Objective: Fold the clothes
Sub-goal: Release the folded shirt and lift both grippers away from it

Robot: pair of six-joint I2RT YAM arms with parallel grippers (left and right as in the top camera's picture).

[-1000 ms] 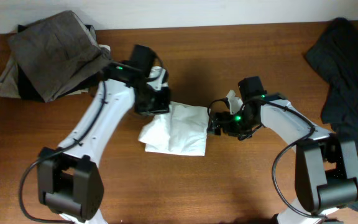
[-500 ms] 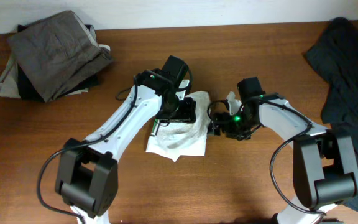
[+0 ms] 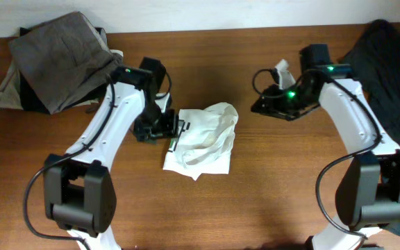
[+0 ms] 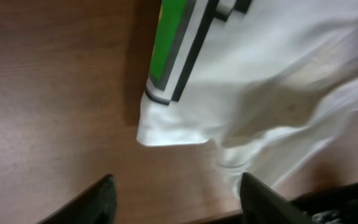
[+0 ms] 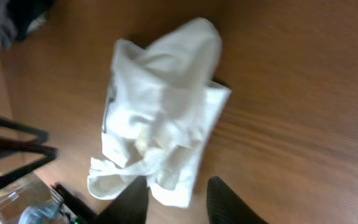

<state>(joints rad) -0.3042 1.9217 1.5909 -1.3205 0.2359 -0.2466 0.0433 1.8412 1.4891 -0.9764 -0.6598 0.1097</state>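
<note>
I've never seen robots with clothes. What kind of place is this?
Probably a robot lab workbench: two white robot arms at a brown wooden table, a crumpled white T-shirt between them, folded grey-brown trousers nearby.

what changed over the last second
The left gripper swept right across the shirt, folding its left side over, let go and pulled back left, jaws open. The right gripper left the shirt's edge, moving up and right. The trousers and dark garment stayed put.
</note>
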